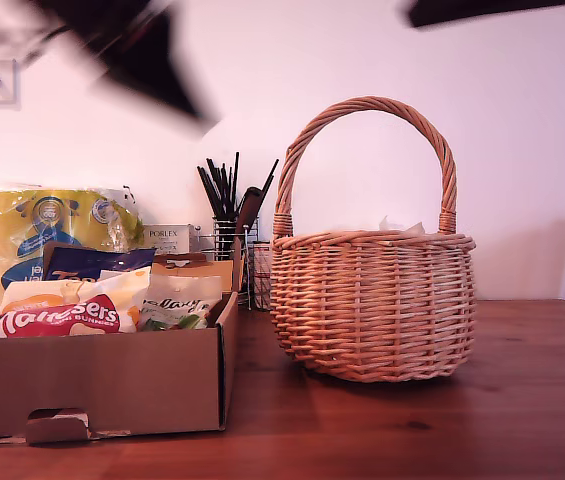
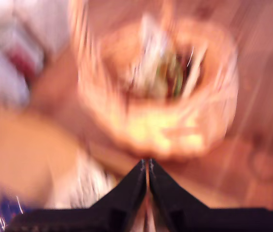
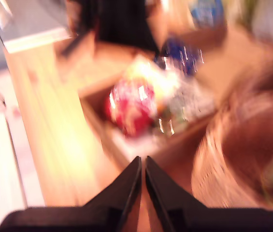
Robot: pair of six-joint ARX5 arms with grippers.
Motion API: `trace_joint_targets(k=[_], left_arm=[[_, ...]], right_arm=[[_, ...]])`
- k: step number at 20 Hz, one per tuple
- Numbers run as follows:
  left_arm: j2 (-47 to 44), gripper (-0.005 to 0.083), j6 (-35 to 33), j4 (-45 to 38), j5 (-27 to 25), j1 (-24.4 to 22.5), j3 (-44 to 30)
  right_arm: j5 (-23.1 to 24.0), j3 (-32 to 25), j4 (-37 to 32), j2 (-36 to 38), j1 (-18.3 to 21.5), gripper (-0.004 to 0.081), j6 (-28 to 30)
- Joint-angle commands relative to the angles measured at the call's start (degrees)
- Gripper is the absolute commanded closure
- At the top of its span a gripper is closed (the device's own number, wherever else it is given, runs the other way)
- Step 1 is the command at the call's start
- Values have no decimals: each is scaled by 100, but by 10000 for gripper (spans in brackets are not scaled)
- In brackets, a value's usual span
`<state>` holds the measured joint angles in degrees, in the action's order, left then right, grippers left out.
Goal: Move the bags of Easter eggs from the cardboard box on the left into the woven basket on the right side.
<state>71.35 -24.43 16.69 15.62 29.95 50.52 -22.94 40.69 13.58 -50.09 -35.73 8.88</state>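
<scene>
The cardboard box [image 1: 112,385] sits at the exterior view's left and holds the bags of Easter eggs: a red-white Maltesers pouch [image 1: 62,318], a white pouch with green print [image 1: 177,312], an orange one [image 1: 34,293] and a dark blue one [image 1: 97,262]. The woven basket [image 1: 372,310] stands to its right, with a white crinkled edge [image 1: 402,226] showing over its rim. My first gripper [image 2: 147,162] is shut and empty, high over the blurred basket [image 2: 155,96], where a white-green pouch [image 2: 160,72] lies. My second gripper [image 3: 142,158] is shut and empty, above the box [image 3: 126,140] and its red pouch [image 3: 131,108].
Behind the box stand a large yellow plastic pack [image 1: 52,235], a white Porlex box [image 1: 167,238] and a silver wire utensil holder [image 1: 227,235]. Two blurred black arm parts [image 1: 142,50] [image 1: 482,10] cross the exterior view's top. The wooden table [image 1: 412,430] runs forward and rightward.
</scene>
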Motion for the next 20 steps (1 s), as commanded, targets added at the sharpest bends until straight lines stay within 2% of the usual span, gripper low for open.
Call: trace_joint_targets(k=[1, 4, 5, 6, 7, 8, 9, 10, 13, 15, 17, 18, 20], left_arm=[[-146, 794, -146, -98, 105, -166, -319], [-186, 793, -490, 562, 103, -608, -468], [-131, 770, -780, 743, 107, -721, -468], [-85, 680, -1034, 872, 101, -828, -468], [-15, 486, -1093, 903, 85, -920, -468], [72, 192, -1099, 885, -7, -1014, -468], [164, -34, -1119, 850, -157, -1078, -468], [271, 12, -1132, 863, -339, -1106, -468], [570, 10, -1447, 807, -435, -1115, -468], [723, 8, -1947, 588, -435, -1121, -468], [863, 8, -2037, 354, -442, -1156, -468], [938, 8, -2500, 291, -470, -1176, -468], [1132, 8, -2872, 212, -474, -1209, -468]], right_arm=[[-77, 37, -380, -385, -70, 783, -140], [-114, 37, -627, -839, -94, 783, -140], [-116, 37, -654, -916, -122, 783, -140], [-116, 37, -669, -938, -138, 783, -140], [-116, 37, -675, -938, -138, 783, -140], [-116, 37, -691, -938, -138, 783, -140], [-116, 37, -693, -938, -138, 783, -140], [-116, 37, -693, -938, -138, 783, -140], [-116, 37, -688, -935, -138, 783, -140], [-116, 37, -691, -935, -138, 783, -140], [-116, 37, -686, -935, -138, 783, -140], [-116, 37, -684, -935, -138, 783, -140], [-116, 37, -671, -935, -138, 783, -140]])
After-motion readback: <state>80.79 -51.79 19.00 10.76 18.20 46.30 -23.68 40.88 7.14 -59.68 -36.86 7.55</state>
